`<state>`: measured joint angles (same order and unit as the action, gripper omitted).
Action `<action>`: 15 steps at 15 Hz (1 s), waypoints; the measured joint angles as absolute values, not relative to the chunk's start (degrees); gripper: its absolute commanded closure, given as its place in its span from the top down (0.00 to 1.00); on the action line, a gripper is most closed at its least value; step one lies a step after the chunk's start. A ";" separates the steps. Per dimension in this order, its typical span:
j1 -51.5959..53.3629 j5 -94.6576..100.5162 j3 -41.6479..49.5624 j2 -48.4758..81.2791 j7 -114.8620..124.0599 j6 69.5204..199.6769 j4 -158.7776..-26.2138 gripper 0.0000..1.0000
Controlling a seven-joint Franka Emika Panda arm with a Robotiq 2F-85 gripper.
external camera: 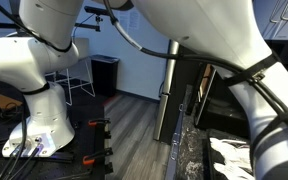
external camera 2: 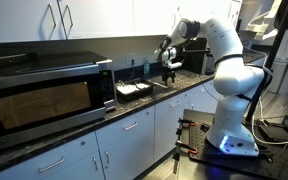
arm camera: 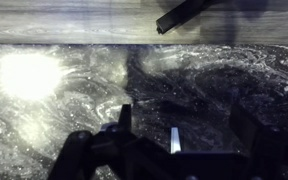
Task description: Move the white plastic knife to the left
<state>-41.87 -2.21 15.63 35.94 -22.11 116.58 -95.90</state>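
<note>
In the wrist view the white plastic knife (arm camera: pixel 174 140) shows as a short pale strip on the dark marbled countertop (arm camera: pixel 64 110), and its lower part is hidden by the gripper body. My gripper (arm camera: pixel 182 115) is open, with one finger on each side of the knife and neither touching it. In an exterior view the gripper (external camera 2: pixel 168 72) hangs low over the counter next to the wall. The knife cannot be made out in that view.
A microwave (external camera 2: pixel 49 95) stands on the counter, with a black tray (external camera 2: pixel 134 90) of pale items beside it. A black object (arm camera: pixel 184 15) lies by the backsplash. In an exterior view the arm (external camera: pixel 214 40) fills most of the frame, above white items (external camera: pixel 229 155) on the counter.
</note>
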 measured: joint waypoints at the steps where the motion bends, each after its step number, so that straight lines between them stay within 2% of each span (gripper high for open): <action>1: -41.97 -2.21 15.58 36.25 -22.12 117.73 -95.81 1.00; 15: -43.22 -2.21 12.68 42.09 -22.13 121.92 -88.95 1.00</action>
